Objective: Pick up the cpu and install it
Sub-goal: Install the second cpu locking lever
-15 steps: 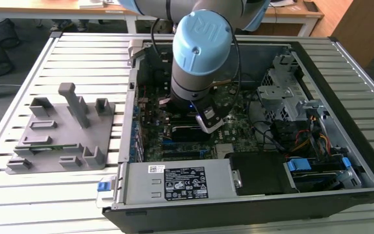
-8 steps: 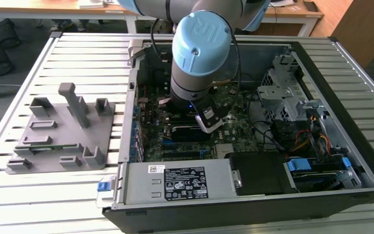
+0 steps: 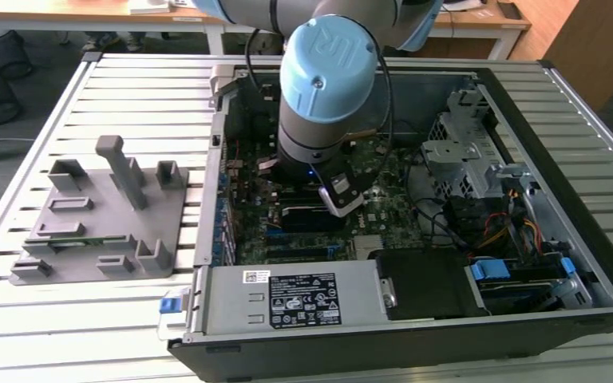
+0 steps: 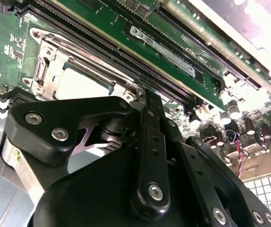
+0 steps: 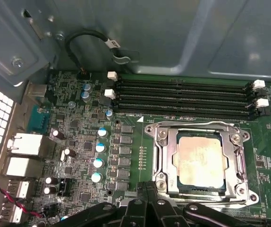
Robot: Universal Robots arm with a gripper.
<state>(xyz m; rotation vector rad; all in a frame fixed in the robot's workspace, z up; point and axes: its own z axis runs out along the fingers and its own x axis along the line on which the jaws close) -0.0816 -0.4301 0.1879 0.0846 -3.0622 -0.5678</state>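
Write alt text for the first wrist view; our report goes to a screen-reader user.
The cpu sits inside the open metal socket frame on a green motherboard, with the gripper's black linkage at the frame's near edge. Four memory slots run beside the socket, under the grey case wall.

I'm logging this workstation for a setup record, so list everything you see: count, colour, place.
cpu: one, silver-grey, lying inside the socket frame on the motherboard.
socket frame: one, metal, around the cpu.
motherboard: one, green, on the floor of the computer case.
memory slots: four, black, in a row beside the socket frame.
computer case: one, black and grey, open on the slatted table.
power supply: one, grey, at the case's near edge in the exterior view.
fixture block: one, grey, at the exterior view's left of the case.
slatted table: one, pale metal.
arm: one, light blue and grey, reaching down into the case.
gripper: one, black, just over the socket frame's edge.
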